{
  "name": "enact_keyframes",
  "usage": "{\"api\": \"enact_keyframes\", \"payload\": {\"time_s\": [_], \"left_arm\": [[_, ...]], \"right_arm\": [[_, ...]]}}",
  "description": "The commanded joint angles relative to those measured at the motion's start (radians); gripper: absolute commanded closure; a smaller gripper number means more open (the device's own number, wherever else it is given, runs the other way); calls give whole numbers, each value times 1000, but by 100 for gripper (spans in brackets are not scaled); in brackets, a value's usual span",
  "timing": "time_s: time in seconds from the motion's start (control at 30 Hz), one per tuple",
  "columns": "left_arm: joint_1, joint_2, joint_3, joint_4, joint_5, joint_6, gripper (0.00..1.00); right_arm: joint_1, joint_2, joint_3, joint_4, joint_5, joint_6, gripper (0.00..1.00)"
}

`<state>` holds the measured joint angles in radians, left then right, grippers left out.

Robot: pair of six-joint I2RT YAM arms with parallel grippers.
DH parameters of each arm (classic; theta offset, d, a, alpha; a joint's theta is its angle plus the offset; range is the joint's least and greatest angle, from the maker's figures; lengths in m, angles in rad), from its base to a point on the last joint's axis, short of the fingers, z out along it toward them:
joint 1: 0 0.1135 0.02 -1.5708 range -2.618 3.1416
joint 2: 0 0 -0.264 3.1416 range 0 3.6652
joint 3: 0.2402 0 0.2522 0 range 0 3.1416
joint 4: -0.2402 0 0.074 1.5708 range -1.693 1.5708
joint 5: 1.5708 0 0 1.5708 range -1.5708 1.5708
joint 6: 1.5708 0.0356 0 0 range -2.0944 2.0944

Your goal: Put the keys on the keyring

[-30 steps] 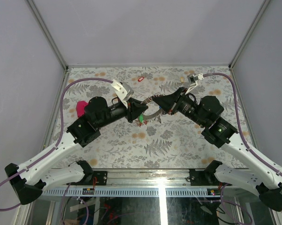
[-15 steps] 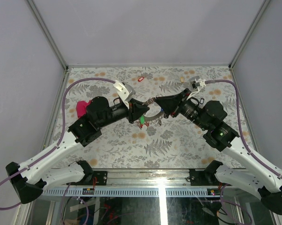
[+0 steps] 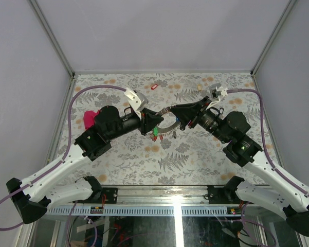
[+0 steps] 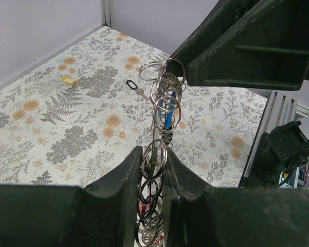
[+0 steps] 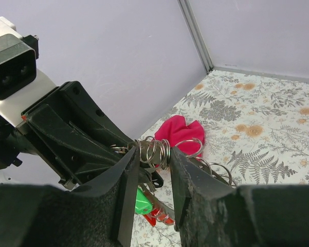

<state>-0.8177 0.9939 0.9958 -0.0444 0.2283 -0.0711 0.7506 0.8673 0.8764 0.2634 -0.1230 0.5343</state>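
Left gripper [image 4: 154,157] is pressed together on the keyring [image 3: 168,124], its two black fingers [image 4: 126,190] closed over the stack of small split rings threaded on the thin grey hoop. That hoop is held up off the floral table [image 3: 195,159], about midway between the two arms and seen almost edge-on from the left wrist. Right gripper [image 5: 154,154] meets it from the opposite side with its fingers parted. A bunch of split rings lies in the gap, though whether the pads touch them is hard to make out.

The keys [image 5: 144,203] already on the hoop hang below the left fingers, showing green and red tags, and a blue tag sits higher among the rings. Loose on the table are a red-tagged key [image 3: 154,87] near the far edge, a black-tagged key [image 4: 132,85] and a yellowish-tagged key [image 4: 68,80]. A magenta cloth [image 5: 177,134] lies beyond the left arm.
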Motion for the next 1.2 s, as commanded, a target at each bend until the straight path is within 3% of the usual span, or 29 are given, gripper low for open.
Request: {"api": "enact_keyframes", "payload": {"time_s": [0.0, 0.07, 0.2, 1.17], "left_arm": [[-3, -10, 29, 103, 3, 5, 100], [-3, -13, 28, 105, 1, 7, 100], [-3, -17, 29, 104, 3, 8, 100], [-3, -14, 33, 98, 17, 8, 100]], "right_arm": [[-3, -4, 29, 11, 41, 8, 65], [-2, -8, 43, -29, 64, 21, 72], [-2, -17, 60, -82, 84, 57, 75], [-2, 19, 72, -26, 28, 141, 72]]}}
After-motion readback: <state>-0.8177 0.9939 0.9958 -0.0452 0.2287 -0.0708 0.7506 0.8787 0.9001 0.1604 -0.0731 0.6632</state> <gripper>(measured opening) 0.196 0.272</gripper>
